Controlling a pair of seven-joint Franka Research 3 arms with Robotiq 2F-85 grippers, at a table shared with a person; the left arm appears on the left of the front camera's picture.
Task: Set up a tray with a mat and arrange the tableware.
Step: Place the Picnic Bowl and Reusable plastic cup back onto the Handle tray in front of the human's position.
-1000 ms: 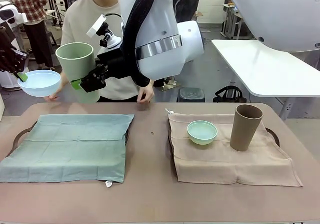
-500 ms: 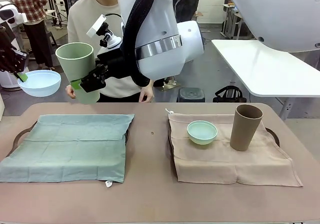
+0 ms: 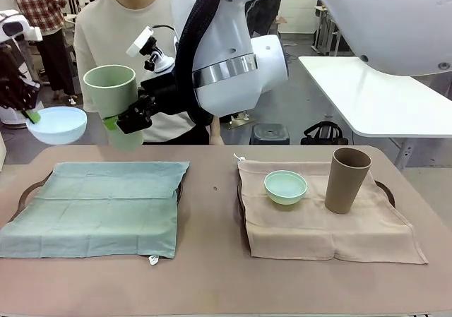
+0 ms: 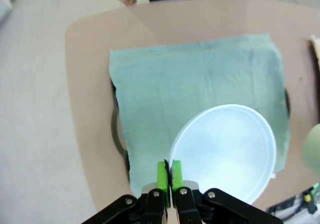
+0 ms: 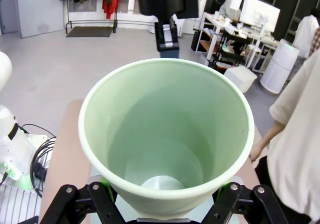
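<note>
My left gripper (image 3: 30, 115) is shut on the rim of the pale blue bowl (image 3: 56, 124), held in the air beyond the table's far left corner; in the left wrist view the gripper (image 4: 169, 173) pinches the bowl (image 4: 225, 151) above the green mat (image 4: 195, 79). My right gripper (image 3: 121, 123) is shut on the pale green cup (image 3: 114, 98), upright in the air above the far edge of the green mat (image 3: 99, 205). The cup (image 5: 165, 129) opens toward the right wrist camera. The mint green bowl (image 3: 285, 187) and brown-tan cup (image 3: 347, 180) stand on the tan mat (image 3: 318, 222).
Both mats lie on dark trays whose handles (image 3: 28, 188) stick out at the sides. A person (image 3: 120, 42) stands at the far side behind the held cup. A white table (image 3: 381, 94) is at the back right. Bare tabletop (image 3: 212, 211) runs between the trays.
The bowl in my left gripper has sunk slightly. The right arm and cup sank a little. The person still has both hands by the table's far edge.
</note>
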